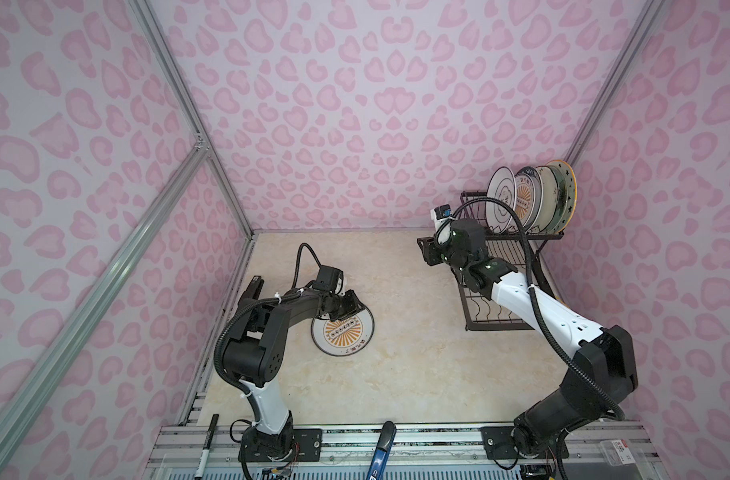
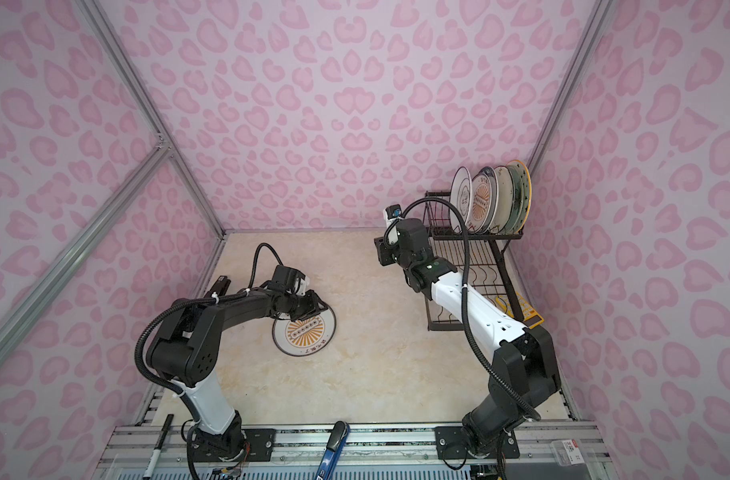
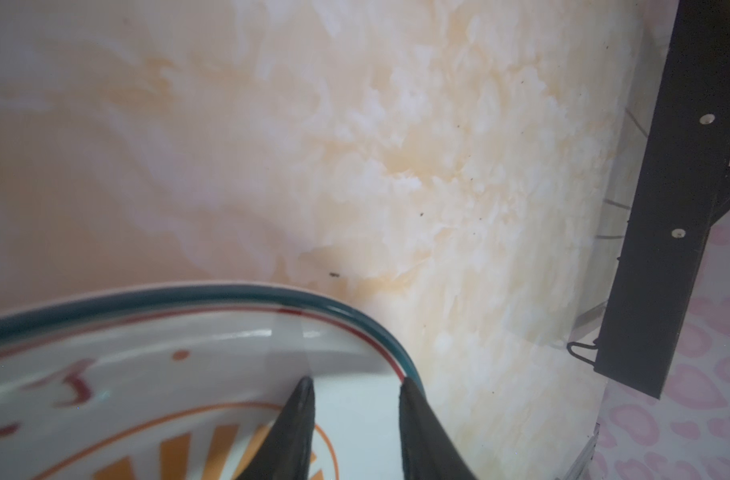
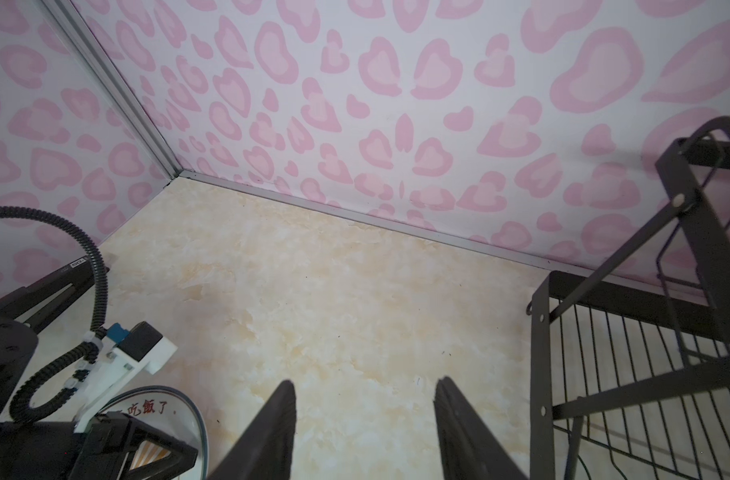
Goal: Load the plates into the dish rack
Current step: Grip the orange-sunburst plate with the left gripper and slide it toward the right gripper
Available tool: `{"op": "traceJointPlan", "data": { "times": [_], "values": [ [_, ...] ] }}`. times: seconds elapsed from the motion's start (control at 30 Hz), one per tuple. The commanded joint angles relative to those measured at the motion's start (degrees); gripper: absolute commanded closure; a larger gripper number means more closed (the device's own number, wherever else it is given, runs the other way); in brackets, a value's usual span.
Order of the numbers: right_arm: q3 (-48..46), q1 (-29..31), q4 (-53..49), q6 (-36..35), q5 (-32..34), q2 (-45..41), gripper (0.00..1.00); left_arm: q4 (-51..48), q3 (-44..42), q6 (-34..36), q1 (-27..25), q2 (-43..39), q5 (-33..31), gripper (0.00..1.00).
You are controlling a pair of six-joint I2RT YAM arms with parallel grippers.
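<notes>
top views: sunburst plate (image 1: pixel 346 336) lies flat on the table (image 1: pixel 396 365), left of centre, well apart from the dish rack (image 1: pixel 546 236) at right rear. other plates (image 1: pixel 501 195) stand on edge in a row on its upper tier. left gripper (image 1: pixel 349 311) sits low over the flat plate's far rim. right gripper (image 2: pixel 382 251) hangs beside the rack.
left wrist: fingers (image 3: pixel 301 415) part spread, one tip inside the plate, the other at its rim; contact cannot be told.
right wrist: fingers (image 4: pixel 280 415) spread wide above the table.
</notes>
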Motion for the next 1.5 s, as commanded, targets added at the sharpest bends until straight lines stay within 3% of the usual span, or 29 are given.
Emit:
{"op": "traceJointPlan", "data": {
  "times": [0.0,0.23,0.53,0.83,1.03,1.47],
  "values": [
    [-0.66,0.11,0.33,-0.28,1.22,-0.52,0.47,4.23,2.85,-0.62,-0.17,2.7,1.74,0.63],
    [-0.61,0.11,-0.11,0.37,0.75,0.12,0.47,6.08,9.12,-1.08,-0.28,5.56,2.84,0.63],
    [-0.95,0.07,-0.52,2.52,-2.84,1.65,0.46,-4.13,10.59,4.29,-0.02,0.49,-4.49,0.63],
    [-1.87,0.07,-0.32,3.61,-4.35,2.4,0.46,-12.03,1.52,5.95,5.54,-11.02,-10.06,0.62],
    [-1.65,-0.01,-0.81,3.28,-3.43,2.67,0.45,-13.44,-7.37,4.76,9.79,-18.82,-9.47,0.6],
    [-1.34,0.01,-1.3,3.33,-3.61,3.02,0.45,-15.93,-12.73,4.37,10.5,-21.75,-11.39,0.6]
  ]
}}
